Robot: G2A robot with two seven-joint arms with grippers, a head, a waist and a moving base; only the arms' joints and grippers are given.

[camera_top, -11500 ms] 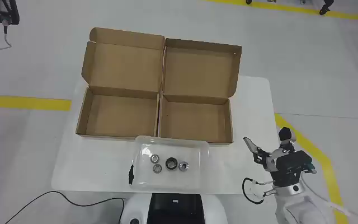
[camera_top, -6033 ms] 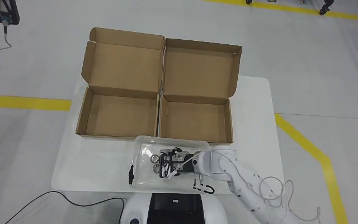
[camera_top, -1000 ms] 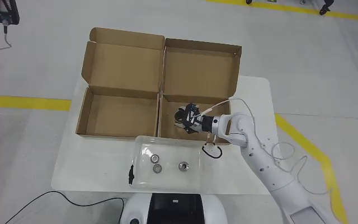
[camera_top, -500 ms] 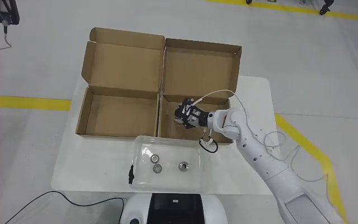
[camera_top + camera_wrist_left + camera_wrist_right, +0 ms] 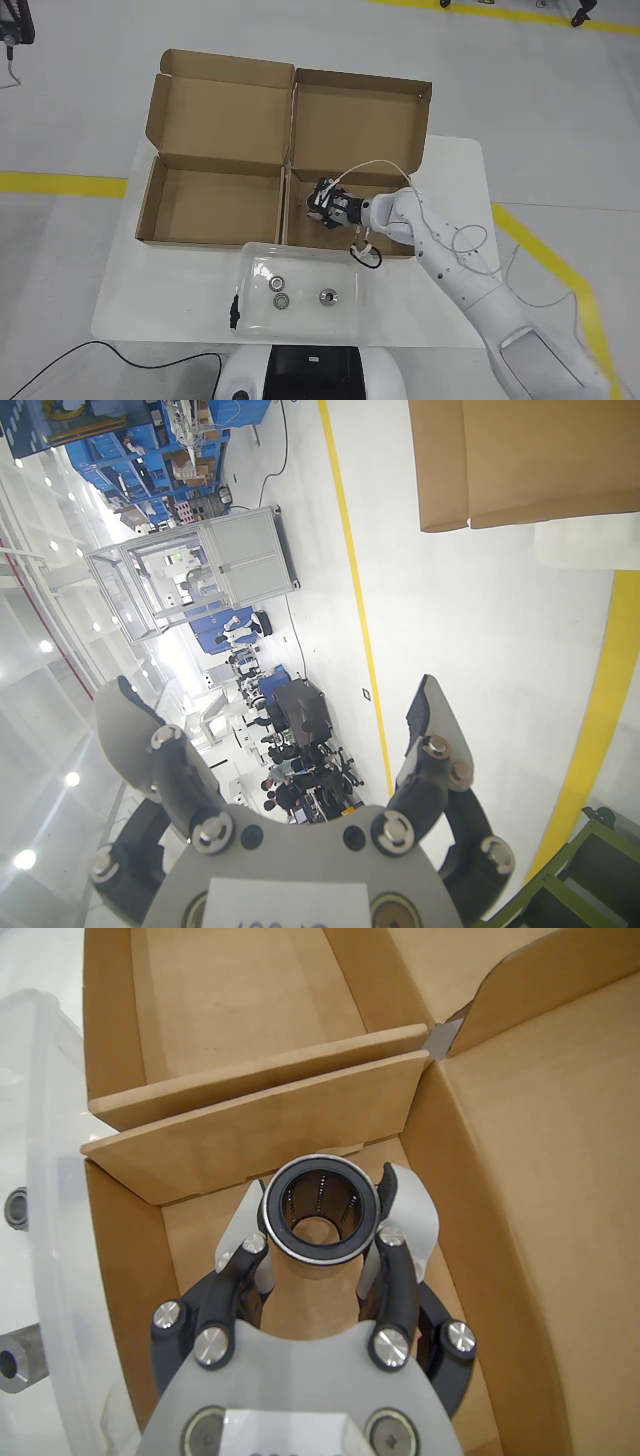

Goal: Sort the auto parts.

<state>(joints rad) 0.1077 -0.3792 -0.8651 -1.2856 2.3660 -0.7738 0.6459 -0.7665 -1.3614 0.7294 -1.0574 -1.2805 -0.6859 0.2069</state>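
While the left jaws gape, the right jaws clamp the bearing (image 5: 320,1252) between them over a cardboard box (image 5: 525,1168).

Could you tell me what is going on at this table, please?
The robot is sorting auto parts. Its right gripper holds a cylindrical bearing over the floor of the right cardboard box, not yet released. The clear tray holds three parts. The left gripper is open, holding nothing, off to the side.

A factory-style robotics hall.
Yellow floor lines (image 5: 60,183), blue storage racks (image 5: 115,455) and a metal-framed enclosure (image 5: 210,565) on a pale floor (image 5: 80,90).
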